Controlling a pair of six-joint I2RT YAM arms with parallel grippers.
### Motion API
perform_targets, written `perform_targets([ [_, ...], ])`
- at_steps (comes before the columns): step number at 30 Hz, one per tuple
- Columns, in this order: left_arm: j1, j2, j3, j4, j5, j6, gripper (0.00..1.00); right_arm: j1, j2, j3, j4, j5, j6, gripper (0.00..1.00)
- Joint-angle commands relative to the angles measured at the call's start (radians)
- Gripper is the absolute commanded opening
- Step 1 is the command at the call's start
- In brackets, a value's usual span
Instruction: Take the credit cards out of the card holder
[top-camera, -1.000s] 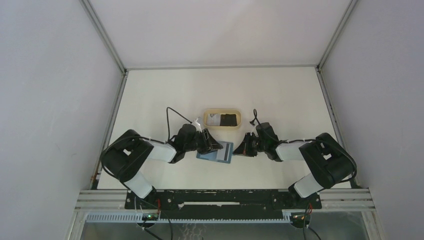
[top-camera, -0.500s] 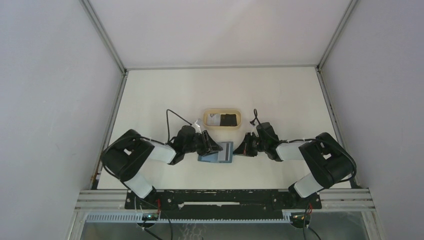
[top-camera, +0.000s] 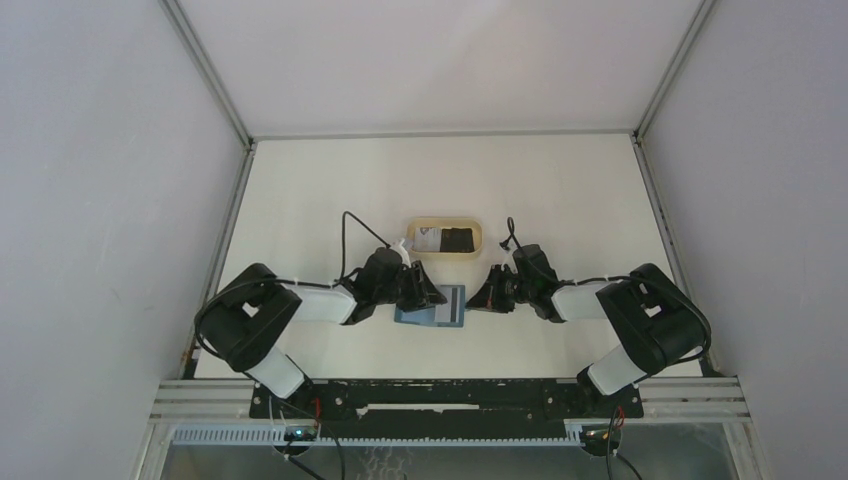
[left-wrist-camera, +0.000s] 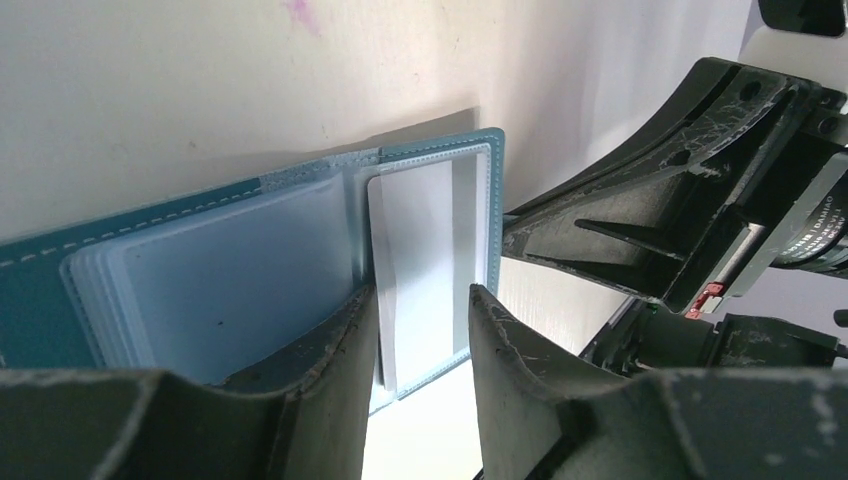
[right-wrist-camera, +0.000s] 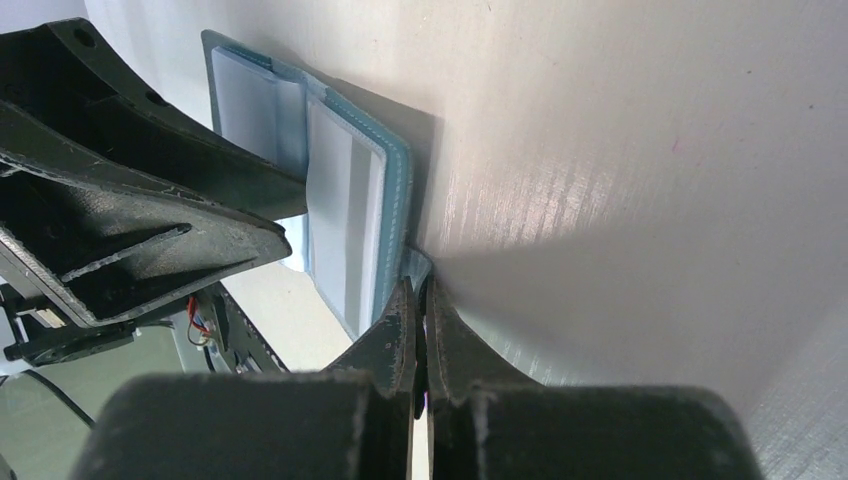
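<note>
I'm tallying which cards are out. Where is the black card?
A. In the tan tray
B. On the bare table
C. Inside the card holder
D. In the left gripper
A: the black card lies in the tan tray, beside a white card.

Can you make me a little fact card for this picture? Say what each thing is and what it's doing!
card holder: lying open between the two grippers
left gripper: open, straddling a pale pocket of the card holder
right gripper: shut, pinching the card holder's edge
tray: behind the card holder, holds a white card and a black card
cards inside the holder: cannot tell for sure
</note>
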Motion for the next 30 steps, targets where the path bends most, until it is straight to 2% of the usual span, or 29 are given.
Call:
perform_targets([
  [1,-0.027,0.042,0.003,0.05,0.028,-0.041,0.44,0.0,0.032,-0.026,-0.058,0.051,-0.043,0.0],
  [11,-0.026,0.044,-0.05,0.246,0.099,-0.159,0.44,0.004,0.038,-0.026,-0.052,0.047,-0.044,0.0],
  [17,-0.016,0.057,-0.079,0.279,0.092,-0.174,0.44,0.004,0.035,-0.03,-0.049,0.046,-0.044,0.0],
  [22,0.001,0.09,-0.127,0.403,0.111,-0.237,0.45,0.005,0.031,-0.039,-0.036,0.039,-0.042,0.0],
  [25,0.002,0.091,-0.133,0.395,0.092,-0.229,0.45,0.001,0.017,-0.052,-0.025,0.036,-0.039,0.0],
  [26,0.003,0.087,-0.131,0.373,0.083,-0.219,0.45,-0.005,0.009,-0.059,-0.02,0.035,-0.038,0.01],
  [30,0.003,0.058,-0.121,0.267,0.045,-0.174,0.44,-0.022,-0.036,-0.086,-0.005,0.038,-0.034,0.27],
])
